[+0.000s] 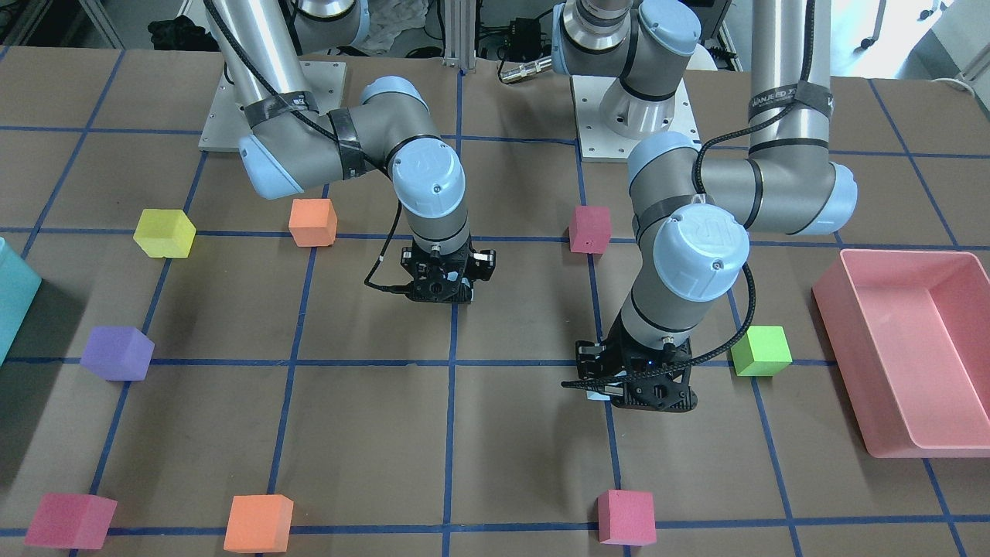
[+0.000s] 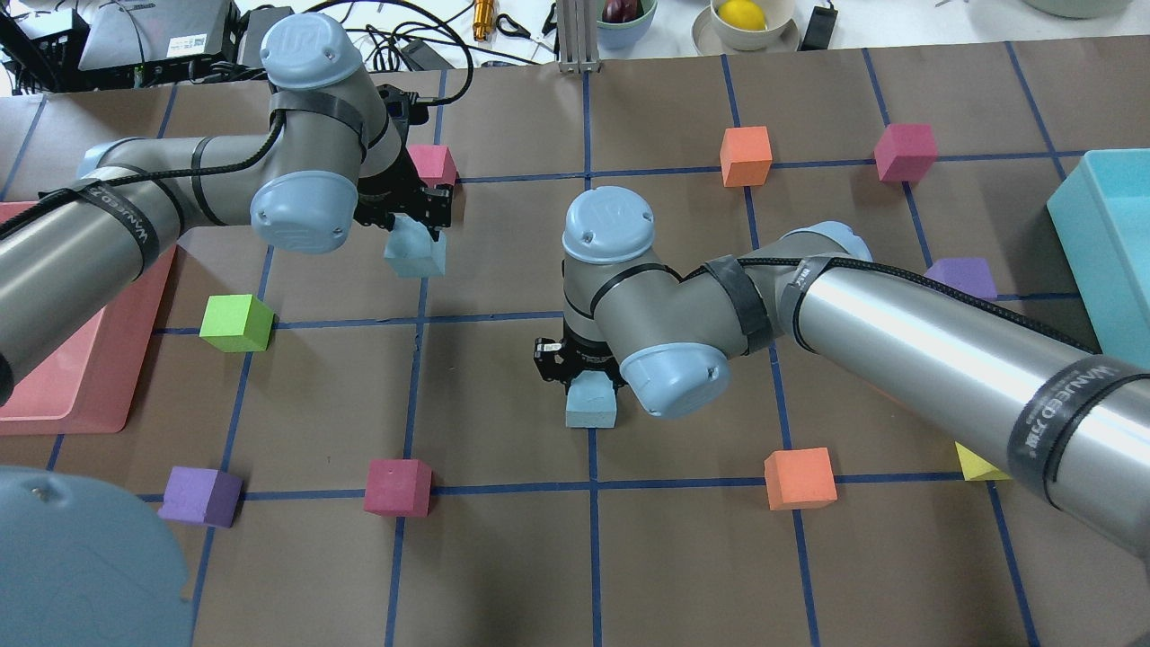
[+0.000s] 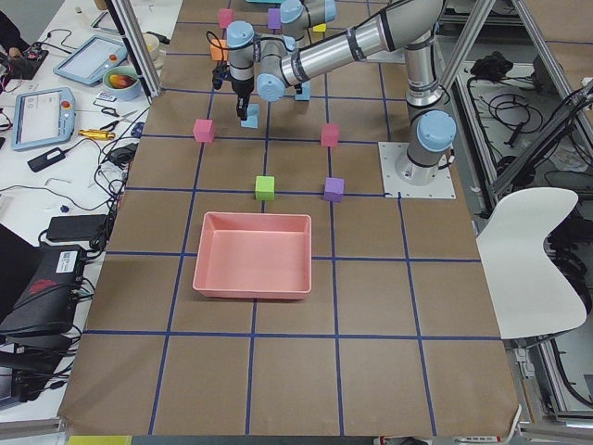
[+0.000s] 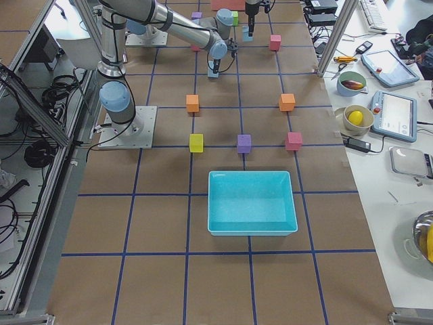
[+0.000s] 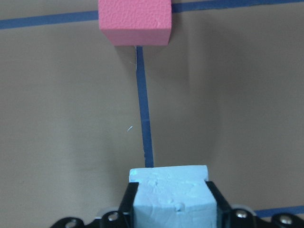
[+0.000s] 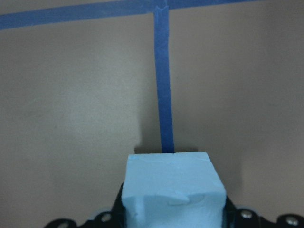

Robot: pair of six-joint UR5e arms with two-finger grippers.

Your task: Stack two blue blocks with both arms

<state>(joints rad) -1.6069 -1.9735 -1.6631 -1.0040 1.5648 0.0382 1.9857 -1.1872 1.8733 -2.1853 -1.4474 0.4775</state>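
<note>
Two pale blue blocks show. My left gripper (image 2: 416, 225) is shut on one blue block (image 2: 415, 253), left of the table's middle; in the left wrist view the block (image 5: 170, 197) sits between both black fingers (image 5: 129, 197). My right gripper (image 2: 588, 377) is shut on the other blue block (image 2: 590, 404) near the table's centre, seen close in the right wrist view (image 6: 172, 190). The two blocks are about one grid square apart. The left block is held up above the table; whether the right block rests on the paper or hangs just above it, I cannot tell. In the front-facing view both blocks are mostly hidden under the grippers.
A pink cube (image 2: 433, 164) lies just beyond the left gripper. A green cube (image 2: 236, 322), magenta cubes (image 2: 397, 487), orange cubes (image 2: 800, 478) and purple cubes (image 2: 961, 277) are scattered around. A pink tray (image 1: 843, 348) is at the robot's left, a teal bin (image 2: 1101, 243) at its right.
</note>
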